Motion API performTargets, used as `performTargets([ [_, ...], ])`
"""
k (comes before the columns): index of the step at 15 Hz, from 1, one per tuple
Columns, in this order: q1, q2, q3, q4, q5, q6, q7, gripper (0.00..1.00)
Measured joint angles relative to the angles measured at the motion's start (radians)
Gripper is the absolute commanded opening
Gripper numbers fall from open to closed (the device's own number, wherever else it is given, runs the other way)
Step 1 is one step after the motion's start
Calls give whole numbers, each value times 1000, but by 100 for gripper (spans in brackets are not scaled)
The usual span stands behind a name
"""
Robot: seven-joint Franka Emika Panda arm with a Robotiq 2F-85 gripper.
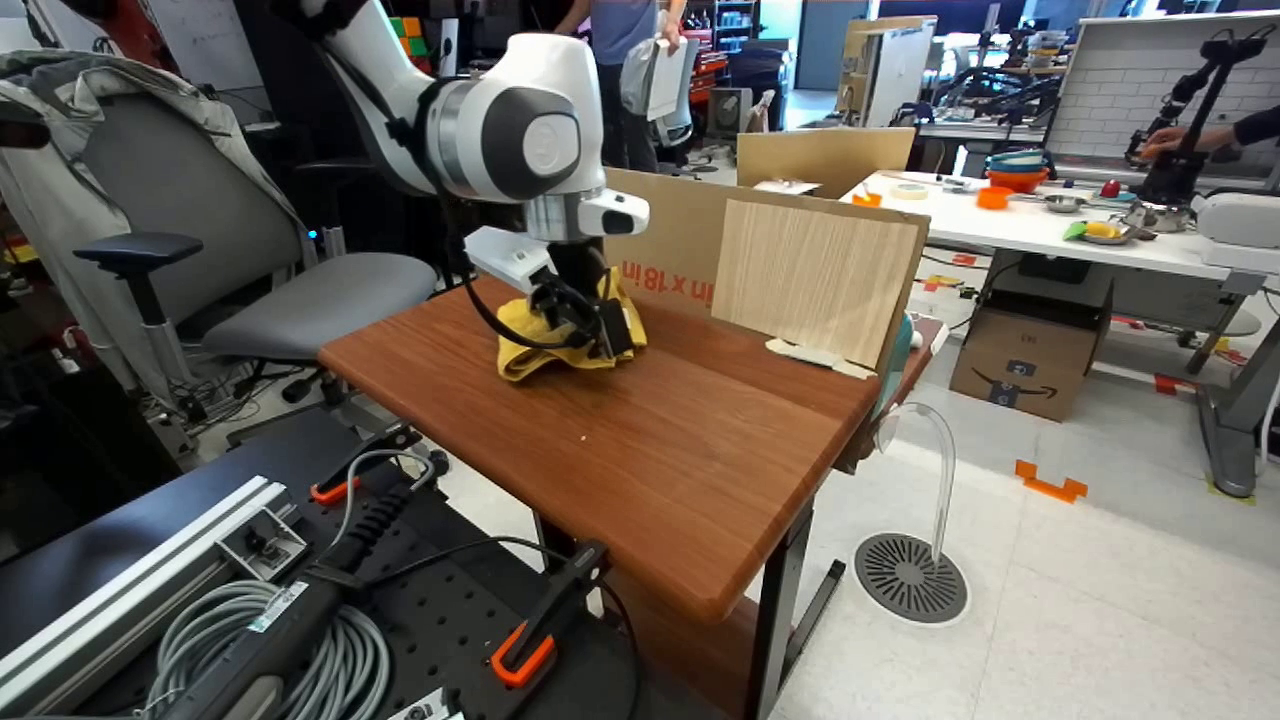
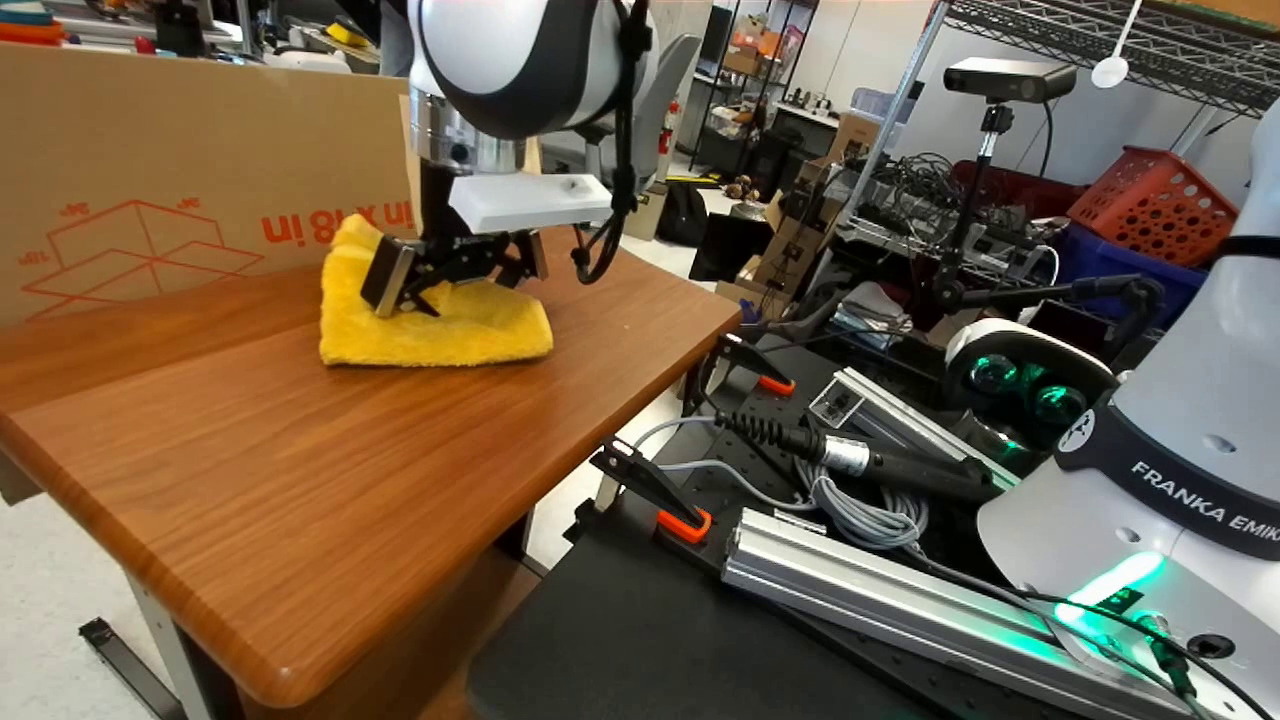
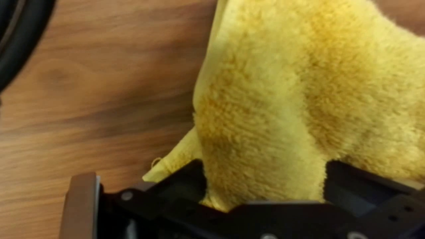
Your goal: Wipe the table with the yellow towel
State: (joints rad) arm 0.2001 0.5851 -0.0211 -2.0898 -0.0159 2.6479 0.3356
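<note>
The plush yellow towel (image 2: 450, 332), loosely folded, lies on the brown wood-grain surface (image 1: 650, 440), left of centre in both exterior views; in the wrist view it fills the upper right. The black two-fingered robot hand (image 2: 462, 270) is low over it, its fingers (image 2: 388, 276) spread wide with cloth bulging between them, so nothing looks clamped.

I judge the step in hand to be wiping, with the open hand already sweeping the towel across the table. Keep plenty of cloth beneath: at the lower left of the wrist view a finger stands over bare wood, where a hard tip could scrape. Press lightly, in overlapping strokes.

A thick black cable (image 3: 28, 36) curves through the wrist view's upper left; it might snag, so turn slowly. Farther out, a brown cardboard panel (image 2: 280, 130) with red printing crosses the upper left of an exterior view, and a pale wood-grain board (image 1: 815, 280) stands right of centre in an exterior view; strokes should stop short of both.
</note>
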Motion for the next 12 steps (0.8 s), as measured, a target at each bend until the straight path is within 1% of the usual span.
performTargets([
  [5, 102, -77, 100, -166, -5, 135, -62, 100],
  [7, 151, -96, 122, -203, -8, 152, -63, 100],
  [10, 180, -105, 133, -215, -9, 152, -63, 100],
  [12, 179, -106, 109, -213, -17, 152, -63, 100],
])
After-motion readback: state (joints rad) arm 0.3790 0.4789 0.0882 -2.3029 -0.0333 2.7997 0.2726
